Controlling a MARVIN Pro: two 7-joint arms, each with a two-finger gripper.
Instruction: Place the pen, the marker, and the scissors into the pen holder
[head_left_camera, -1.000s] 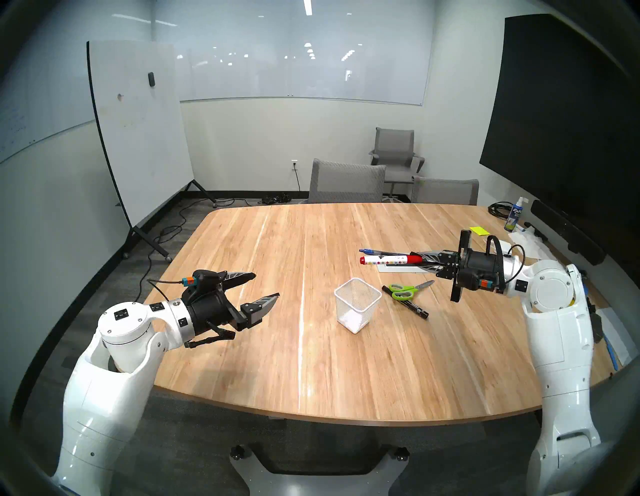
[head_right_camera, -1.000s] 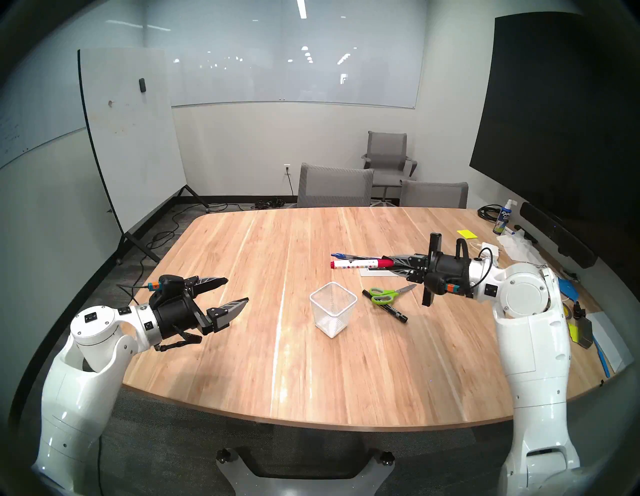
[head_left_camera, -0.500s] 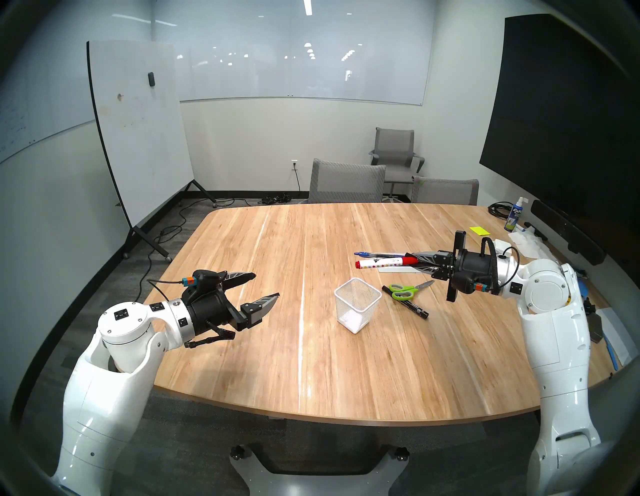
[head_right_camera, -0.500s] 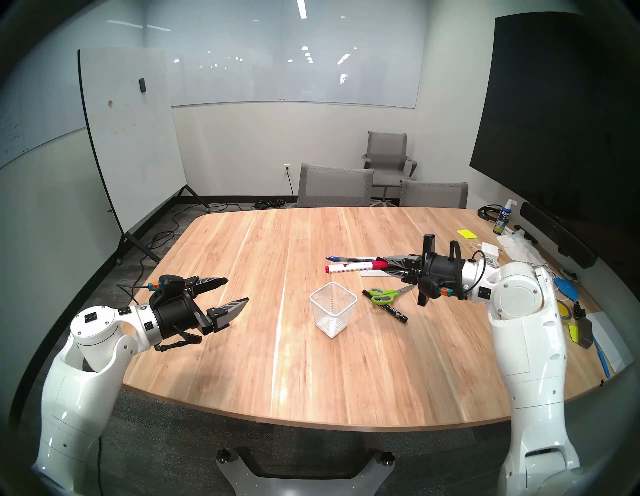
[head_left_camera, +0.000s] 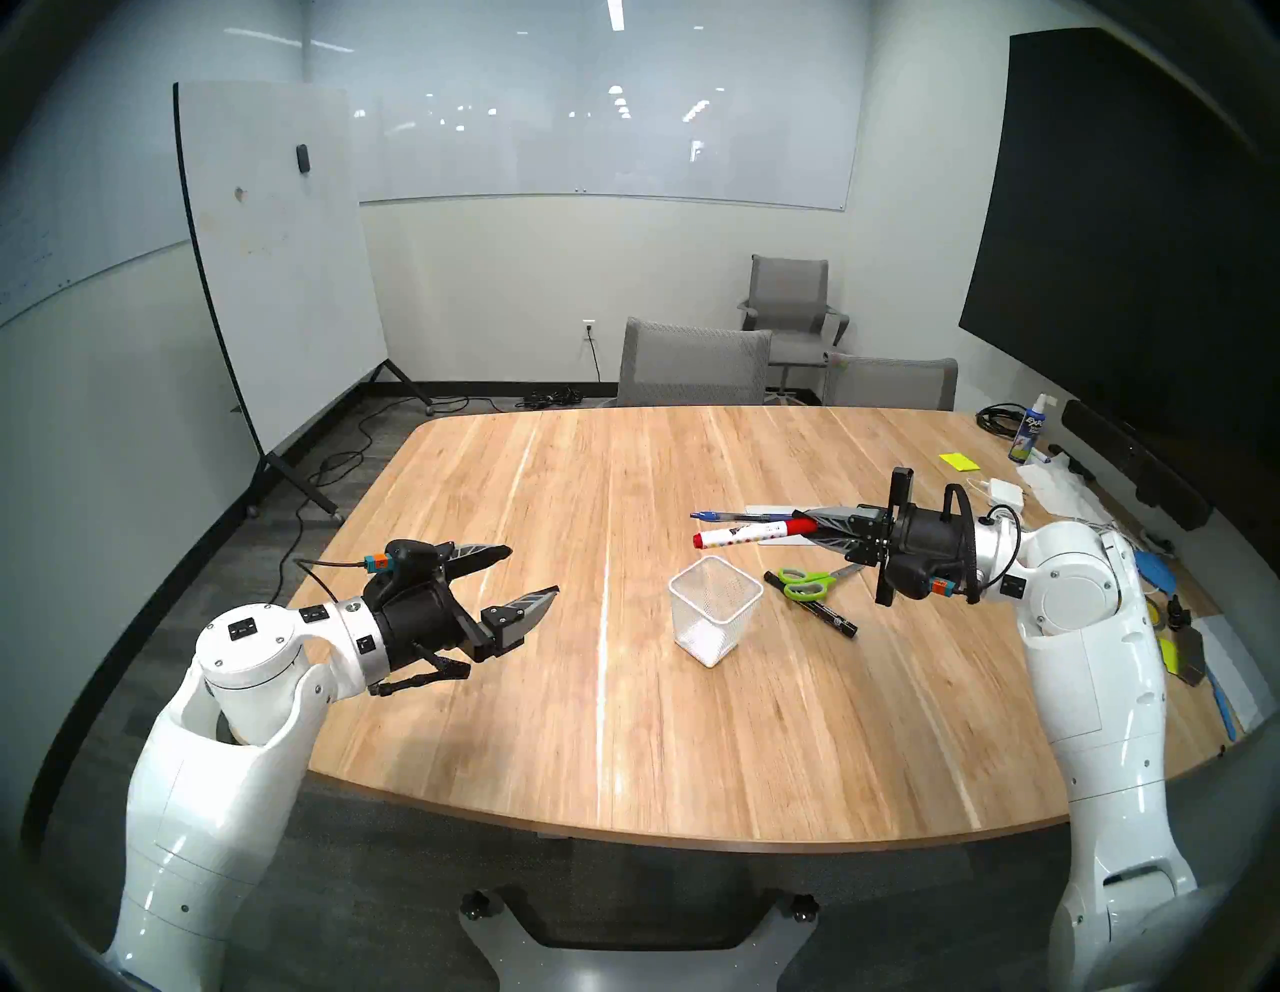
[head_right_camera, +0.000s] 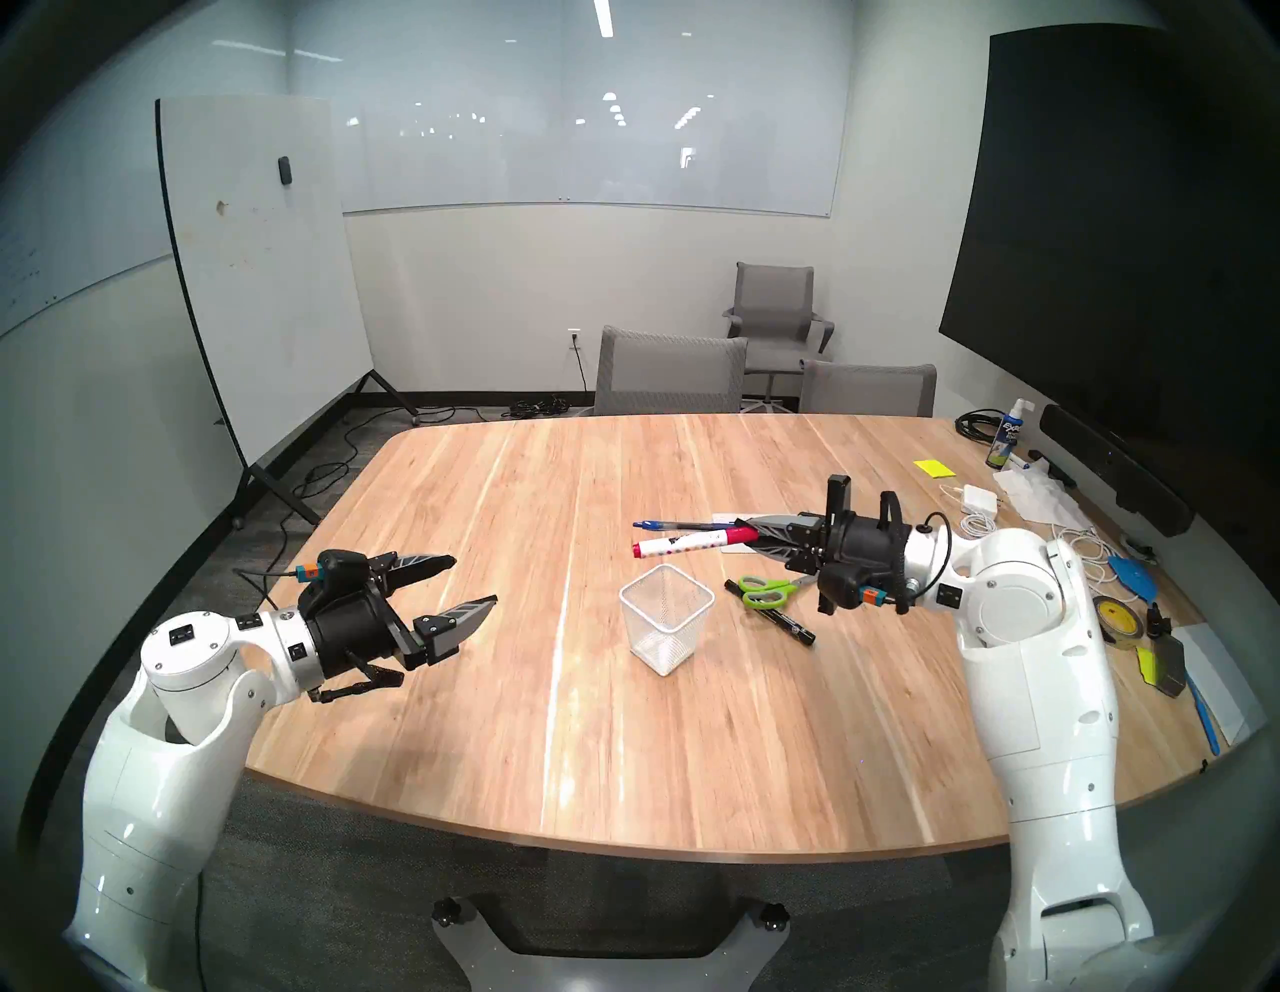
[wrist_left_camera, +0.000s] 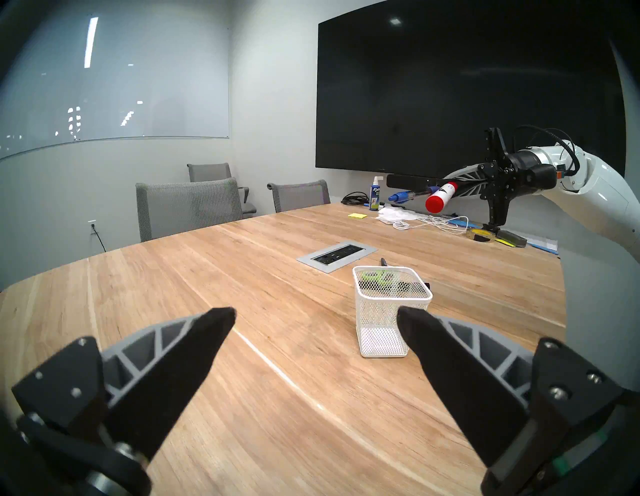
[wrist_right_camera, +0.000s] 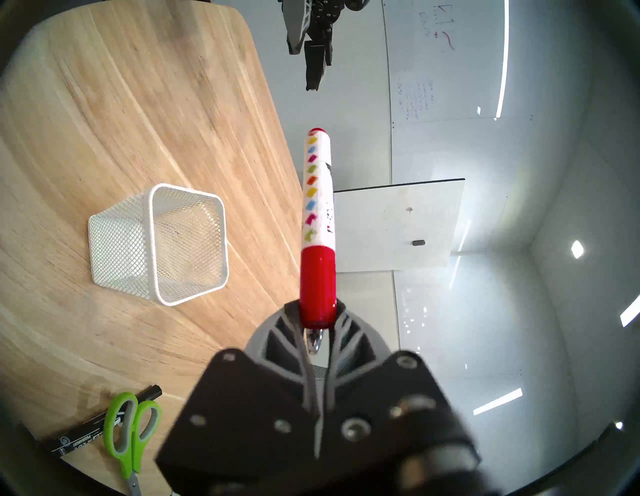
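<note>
**Right gripper holds marker and pen above the table; cup stands empty**

Nearest the robot, the left gripper (head_left_camera: 516, 575) hangs over the left side of the wooden table (head_left_camera: 554, 727) with its two fingers spread wide and nothing between them. It points roughly level toward the middle of the table.

Further in, the white mesh pen holder (head_left_camera: 715, 609) stands upright near the table's centre, with nothing inside it. Just to its right lie the scissors (head_left_camera: 810, 583), green handles toward the cup, resting across a black marker (head_left_camera: 814, 606) that lies flat on the wood.

Beyond these, the right gripper (head_left_camera: 814, 528) is raised off the table, behind and to the right of the cup. Its fingers are closed on the red cap end of a white marker (head_left_camera: 744, 537), whose barrel sticks out to the left and tilts slightly down. The pen (head_left_camera: 734, 516) with the blue cap juts out of the same grip beside the marker, a little higher and farther back. Both are clear of the table.

On the far right edge sit a spray bottle (head_left_camera: 1030, 433), a yellow sticky pad (head_left_camera: 959, 461) and loose cables.
</note>
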